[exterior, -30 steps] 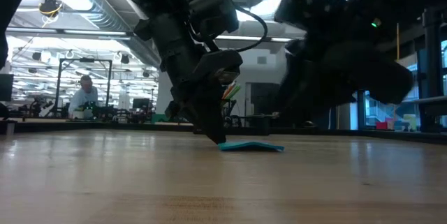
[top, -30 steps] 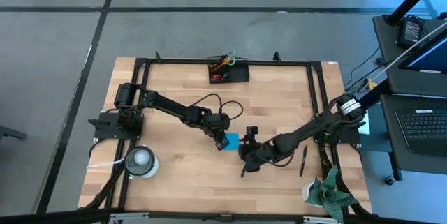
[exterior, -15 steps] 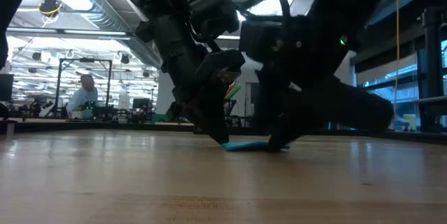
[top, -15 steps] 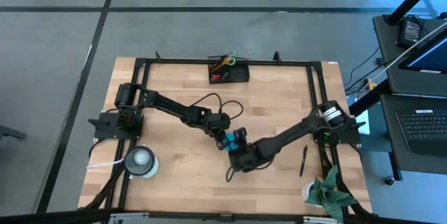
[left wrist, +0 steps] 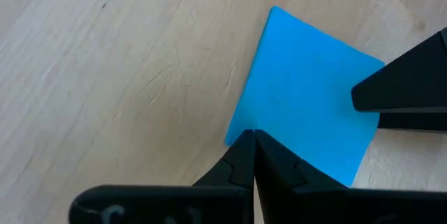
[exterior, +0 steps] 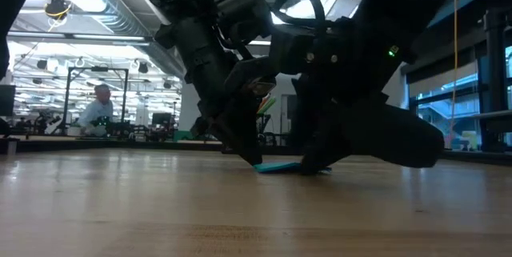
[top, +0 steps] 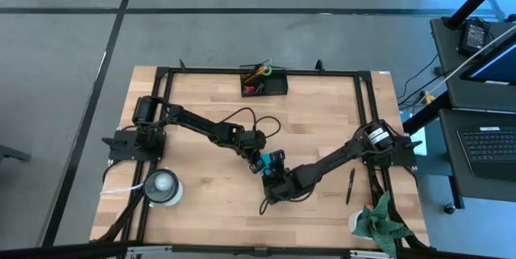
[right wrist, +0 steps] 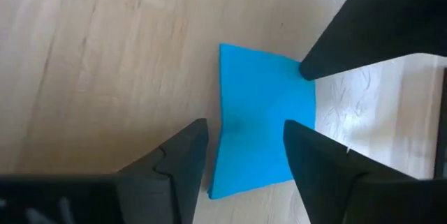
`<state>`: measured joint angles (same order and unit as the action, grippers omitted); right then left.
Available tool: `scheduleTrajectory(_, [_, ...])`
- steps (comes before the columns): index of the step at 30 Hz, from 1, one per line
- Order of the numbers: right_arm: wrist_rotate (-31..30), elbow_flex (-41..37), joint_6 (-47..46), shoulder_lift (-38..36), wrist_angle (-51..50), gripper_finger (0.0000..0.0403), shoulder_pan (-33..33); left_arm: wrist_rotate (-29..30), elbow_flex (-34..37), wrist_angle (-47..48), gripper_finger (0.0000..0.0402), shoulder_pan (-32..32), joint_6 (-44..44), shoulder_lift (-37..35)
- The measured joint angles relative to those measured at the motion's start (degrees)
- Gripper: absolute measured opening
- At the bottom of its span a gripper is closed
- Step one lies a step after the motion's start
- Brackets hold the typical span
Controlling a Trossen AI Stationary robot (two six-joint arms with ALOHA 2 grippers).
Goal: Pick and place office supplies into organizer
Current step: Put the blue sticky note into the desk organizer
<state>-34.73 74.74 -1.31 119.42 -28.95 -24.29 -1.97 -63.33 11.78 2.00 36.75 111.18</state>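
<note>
A thin, flat blue pad (left wrist: 307, 98) lies mid-table (top: 201, 202) on pale, grained wood planks. The left end effector (left wrist: 251, 140), fingers pinched shut, presses its tip on one corner of the pad. The right end effector (right wrist: 244, 151) has its dark fingers spread apart, straddling the pad's opposite edge without clamping it. The black organizer (top: 264, 86) sits at the far edge, its contents too small to sort out. From table height, the right arm hides part of the pad.

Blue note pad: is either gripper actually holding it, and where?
Not held. The shut left gripper presses a corner of the blue note pad; the open right gripper straddles its opposite edge, not yet closed.
</note>
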Motion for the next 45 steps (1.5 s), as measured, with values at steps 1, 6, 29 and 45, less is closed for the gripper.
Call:
scheduleTrajectory(1, [-0.22,-0.02,-0.12,0.0,0.06,0.0196,0.0,-0.05,0.0,0.01,0.0001,0.0,0.0,0.0])
scheduleTrajectory(6, [-4.53,-0.19,-0.07,0.33,0.03,0.0196,0.1,-0.08,0.0,0.01,0.0001,0.0,-0.01,0.0])
scheduleTrajectory(29, [-4.02,-0.23,-2.84,0.28,-0.29,0.0159,0.15,-1.03,-0.02,0.01,0.0002,-0.11,-0.02,0.0])
scheduleTrajectory(45, [-2.7,-0.15,-2.51,0.15,-0.41,0.0044,0.11,-1.34,-0.02,-0.01,0.0003,-0.61,-1.07,-0.01])
